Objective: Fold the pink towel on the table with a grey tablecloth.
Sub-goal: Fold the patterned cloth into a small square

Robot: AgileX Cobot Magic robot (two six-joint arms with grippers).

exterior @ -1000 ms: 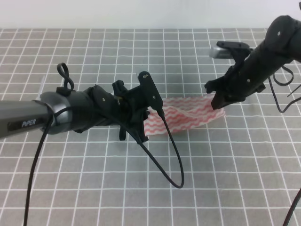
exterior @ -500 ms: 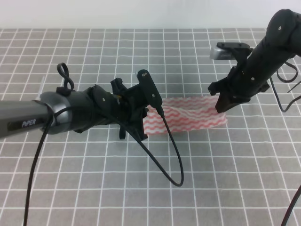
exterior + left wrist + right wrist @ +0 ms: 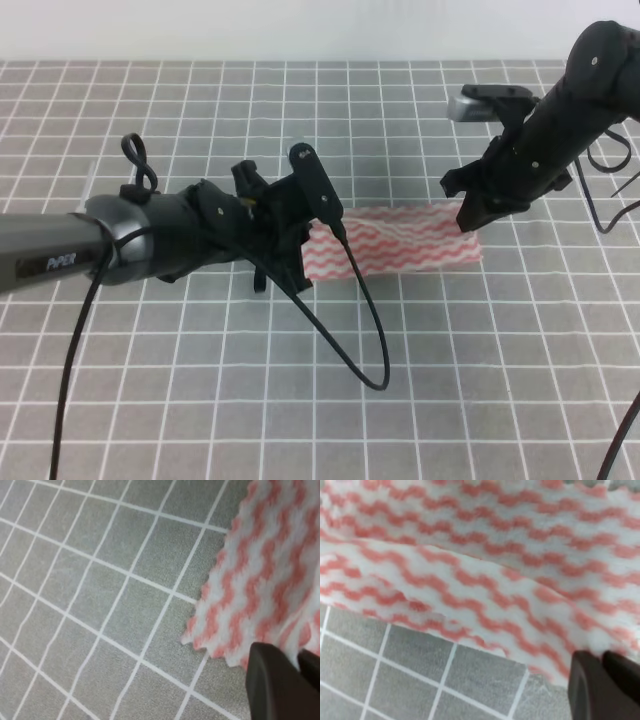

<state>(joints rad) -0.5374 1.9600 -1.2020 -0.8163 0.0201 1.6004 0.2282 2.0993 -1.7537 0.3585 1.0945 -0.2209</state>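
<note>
The pink towel (image 3: 400,243) lies as a folded strip on the table with a grey tablecloth (image 3: 180,380). My left gripper (image 3: 304,264) sits at the strip's left end. In the left wrist view its fingers (image 3: 272,682) stand close together at the zigzag corner of the towel (image 3: 270,575), shut on it. My right gripper (image 3: 469,218) is at the strip's right end. In the right wrist view its fingers (image 3: 587,680) are pinched on the upper layer of the towel (image 3: 470,555), which shows a raised fold line.
A black cable (image 3: 360,330) loops from the left arm down over the cloth in front of the towel. The table's far edge runs along the top of the exterior view.
The right gripper has shifted slightly up and right. The towel's right end, raised a second ago, has come down and the strip lies flatter. The left arm has barely moved.
</note>
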